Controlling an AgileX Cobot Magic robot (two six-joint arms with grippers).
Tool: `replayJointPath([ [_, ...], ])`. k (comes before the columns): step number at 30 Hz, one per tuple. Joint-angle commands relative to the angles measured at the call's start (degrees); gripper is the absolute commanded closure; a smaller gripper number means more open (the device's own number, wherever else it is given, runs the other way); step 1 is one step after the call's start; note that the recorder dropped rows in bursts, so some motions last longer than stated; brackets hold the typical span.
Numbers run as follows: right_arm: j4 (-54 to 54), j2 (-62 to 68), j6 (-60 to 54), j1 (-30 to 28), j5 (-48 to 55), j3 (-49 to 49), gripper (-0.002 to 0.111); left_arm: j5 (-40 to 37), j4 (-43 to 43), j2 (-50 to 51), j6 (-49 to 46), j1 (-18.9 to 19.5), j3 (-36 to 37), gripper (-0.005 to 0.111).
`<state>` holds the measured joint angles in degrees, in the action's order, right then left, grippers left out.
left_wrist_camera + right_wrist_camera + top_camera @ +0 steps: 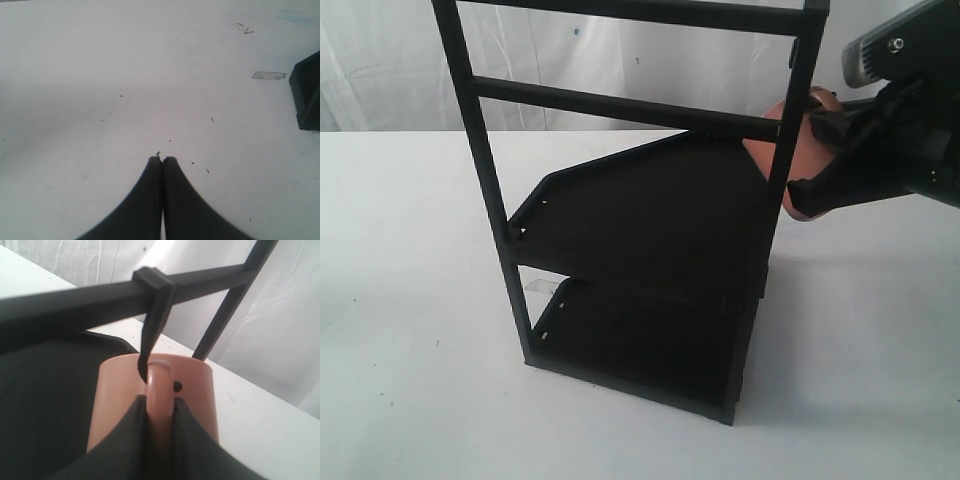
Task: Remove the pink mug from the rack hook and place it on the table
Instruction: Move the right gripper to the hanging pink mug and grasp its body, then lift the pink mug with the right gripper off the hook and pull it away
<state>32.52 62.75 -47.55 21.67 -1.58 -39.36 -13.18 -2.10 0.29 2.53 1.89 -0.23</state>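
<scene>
The pink mug (758, 152) hangs at the upper right of the black rack (650, 220), partly behind its right post. In the right wrist view the rack hook (150, 340) comes down from a crossbar and passes through the loop handle of the mug (195, 385). My right gripper (817, 155) (160, 402) is shut on that handle, one finger on each side. My left gripper (162, 160) is shut with nothing in it, low over the white table (125, 75). It does not show in the exterior view.
The rack stands on the table (420, 300) with two black shelves and two crossbars. One corner of the rack's base (307, 95) shows in the left wrist view, near a strip of clear tape (269, 75). A white curtain hangs behind.
</scene>
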Motion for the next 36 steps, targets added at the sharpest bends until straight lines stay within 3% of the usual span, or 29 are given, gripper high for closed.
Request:
replayJointPath([
  [1, 0.25, -2.2, -0.18, 0.09, -1.27, -0.13, 0.106, -0.18, -0.65, -0.29, 0.08, 0.12, 0.23, 0.107],
  [30, 1.82, -3.32, -0.18, -1.82, -5.65, 2.8, 0.106, -0.18, -0.65, -0.29, 0.08, 0.12, 0.23, 0.107],
  [36, 4.23, -3.32, -0.18, -5.37, -10.22, 2.8, 0.106, -0.18, -0.65, -0.29, 0.08, 0.12, 0.23, 0.107],
])
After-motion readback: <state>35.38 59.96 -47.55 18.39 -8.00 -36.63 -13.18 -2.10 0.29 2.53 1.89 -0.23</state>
